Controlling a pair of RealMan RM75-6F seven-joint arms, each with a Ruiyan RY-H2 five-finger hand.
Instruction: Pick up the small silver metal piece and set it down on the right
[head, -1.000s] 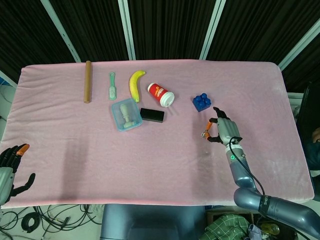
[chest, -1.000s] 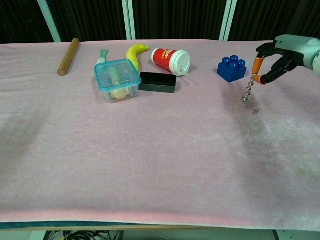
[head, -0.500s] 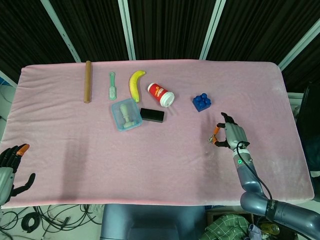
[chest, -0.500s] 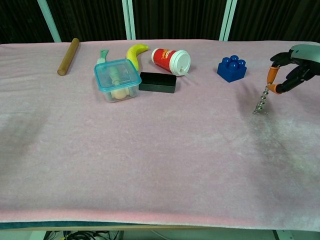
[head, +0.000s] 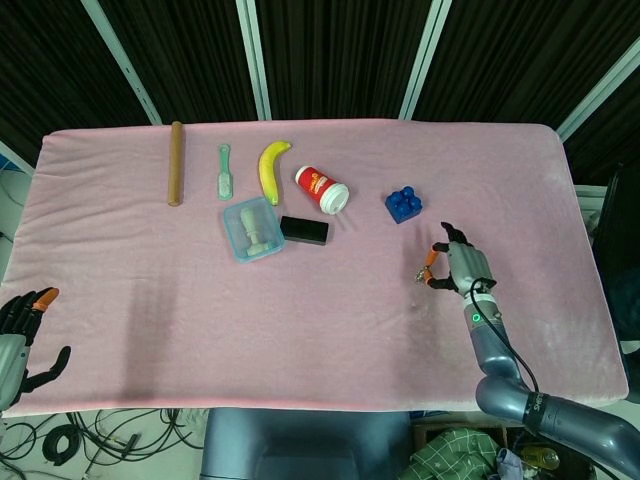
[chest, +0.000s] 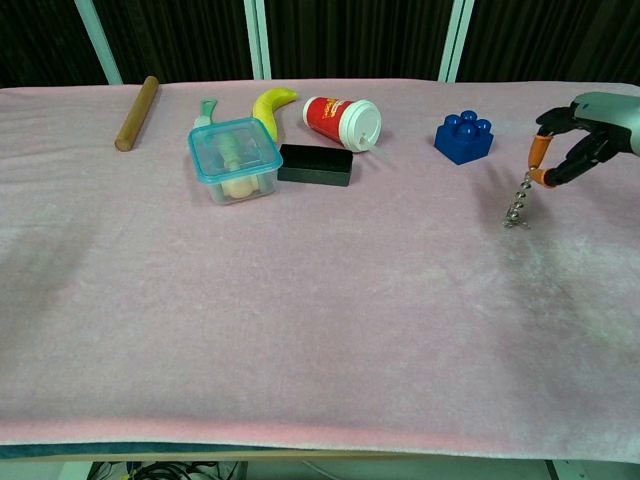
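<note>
The small silver metal piece (chest: 518, 203) is a thin twisted spiral standing nearly upright, its lower tip touching the pink cloth right of centre. My right hand (chest: 585, 130) pinches its top between orange-tipped fingertips (chest: 538, 148). In the head view the same right hand (head: 460, 268) shows below the blue block, with the silver metal piece (head: 423, 276) as a tiny glint at its fingertips. My left hand (head: 20, 330) hangs off the table's near left corner, fingers apart and holding nothing.
A blue block (chest: 463, 137) lies just left of and behind my right hand. Further left are a red cup on its side (chest: 342, 122), a black box (chest: 315, 165), a clear lidded tub (chest: 235, 159), a banana (chest: 270, 108), a green tool (head: 224, 171) and a wooden rod (chest: 136, 113).
My right hand carried the silver piece rightward and down until its tip met the cloth; over the last half second it shifted only slightly. The left hand has not moved.
</note>
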